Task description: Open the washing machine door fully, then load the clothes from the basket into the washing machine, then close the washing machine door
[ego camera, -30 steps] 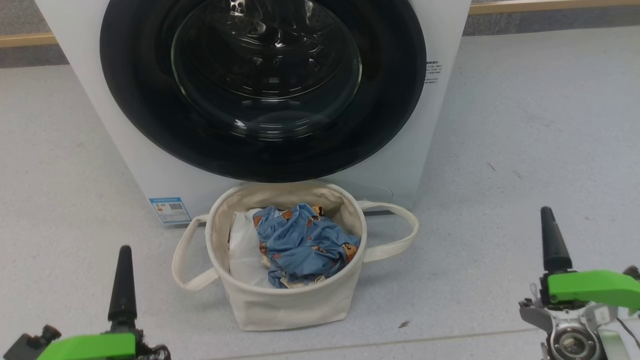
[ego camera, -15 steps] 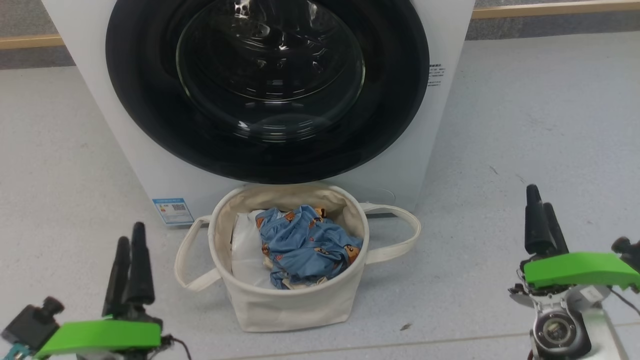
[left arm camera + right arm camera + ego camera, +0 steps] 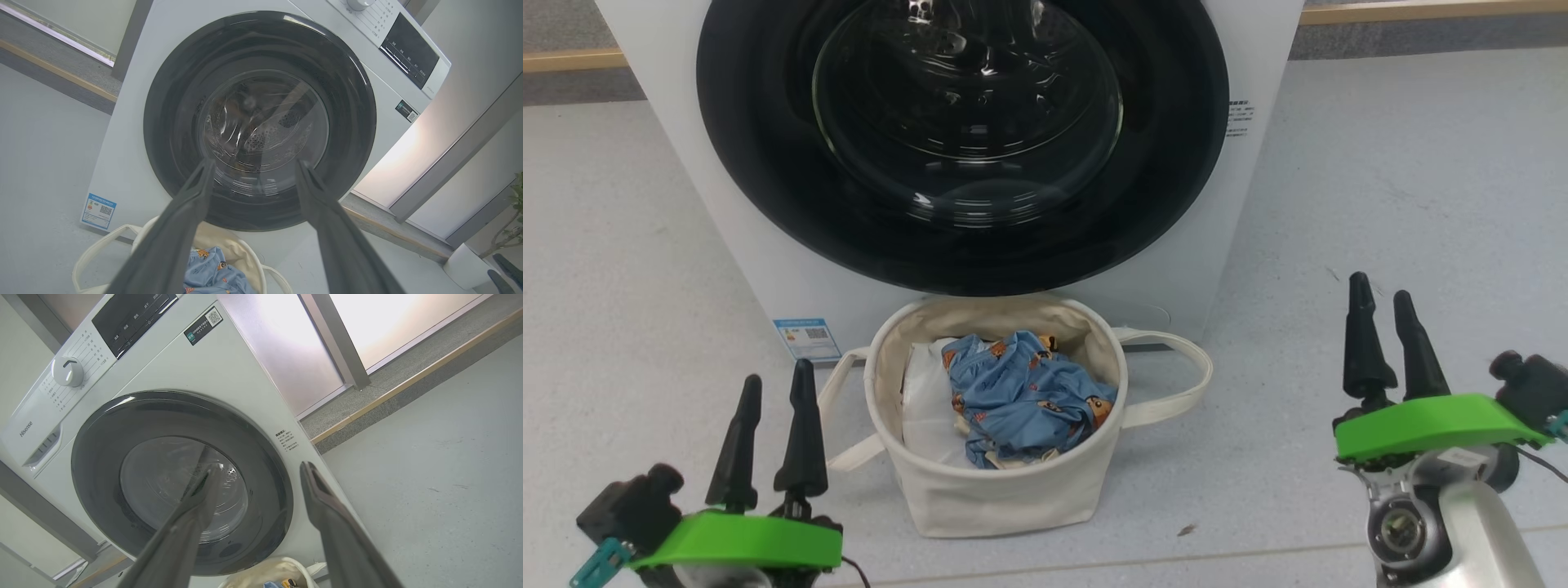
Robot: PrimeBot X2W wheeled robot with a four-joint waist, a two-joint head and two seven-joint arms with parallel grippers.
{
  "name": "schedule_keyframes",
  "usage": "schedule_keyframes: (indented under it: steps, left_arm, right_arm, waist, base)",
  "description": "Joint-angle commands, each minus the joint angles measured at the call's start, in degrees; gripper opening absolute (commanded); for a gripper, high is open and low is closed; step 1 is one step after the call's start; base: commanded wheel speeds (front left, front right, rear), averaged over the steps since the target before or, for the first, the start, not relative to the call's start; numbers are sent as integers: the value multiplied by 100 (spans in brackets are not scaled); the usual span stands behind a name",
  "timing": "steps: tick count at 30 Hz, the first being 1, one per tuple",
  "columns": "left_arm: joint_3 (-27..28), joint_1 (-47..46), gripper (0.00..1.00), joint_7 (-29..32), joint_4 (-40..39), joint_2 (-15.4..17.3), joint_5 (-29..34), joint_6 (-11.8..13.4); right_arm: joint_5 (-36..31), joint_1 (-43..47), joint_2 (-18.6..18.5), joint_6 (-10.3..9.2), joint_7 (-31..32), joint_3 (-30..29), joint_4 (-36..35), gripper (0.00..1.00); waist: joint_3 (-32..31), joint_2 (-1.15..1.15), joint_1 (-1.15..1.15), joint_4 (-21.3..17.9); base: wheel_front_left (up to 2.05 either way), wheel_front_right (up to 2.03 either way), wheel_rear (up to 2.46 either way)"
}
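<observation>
Door [image 3: 964, 139]: shut flat on the washer [image 3: 727, 245], just behind the basket [image 3: 996, 498] and higher up. It has not been opened yet, so the first job is not done.
Basket: it sits on the floor [image 3: 1380, 163] with its back rim close to the washer. I think it was put there so the clothes have only a short trip up to the door.
Clothes [image 3: 1021, 396]: blue with little bears, bunched up inside the basket toward its right side. A white cloth [image 3: 923, 408] lies next to them on the basket's left side.
Left tool [image 3: 778, 371]: low down, just left of the basket and near its left loop. I cannot tell if it touches the loop. Its two fingers are apart and hold nothing.
Right tool [image 3: 1380, 287]: well off to the right of the basket. Its fingers are apart too, and it is empty.
Why they wait like this: one tool is on each side of the basket and both point up at the door. They look ready to reach for it.
Next: I think one tool must go up past the basket to the door's edge and pull. I cannot tell which side has the catch.
</observation>
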Motion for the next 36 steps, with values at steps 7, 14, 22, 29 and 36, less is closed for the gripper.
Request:
schedule_keyframes:
  steps: [7, 14, 22, 29, 36]
  left_arm:
    - [-115, -316, 100, -187, -122, 187, 924, 341]
    - [-366, -326, 100, -304, 80, 276, 1429, 582]
    - [-602, -334, 100, -455, 480, 315, 1964, 828]
    - [-762, -370, 100, -589, 828, 290, 2396, 945]
    - [-827, -400, 100, -706, 924, 284, 2832, 1031]
  right_arm:
    - [-818, -364, -53, 0, -185, 235, -158, 100]
    - [-1466, -363, -20, 0, -303, 358, 103, 100]
    - [-2144, -333, 25, 0, -454, 464, 436, 100]
    - [-2577, -277, 38, 0, -589, 482, 628, 100]
    - [-2898, -239, 36, 0, -707, 512, 634, 100]
  waist:
    - [21, 0, 0, 0]
    - [38, 0, 0, 10]
    - [80, 0, 0, 28]
    - [108, 0, 0, 52]
    - [118, 0, 0, 47]
  base:
    - [0, 0, 0]
    - [0, 0, 0]
    - [0, 0, 0]
    - [0, 0, 0]
    - [0, 0, 0]
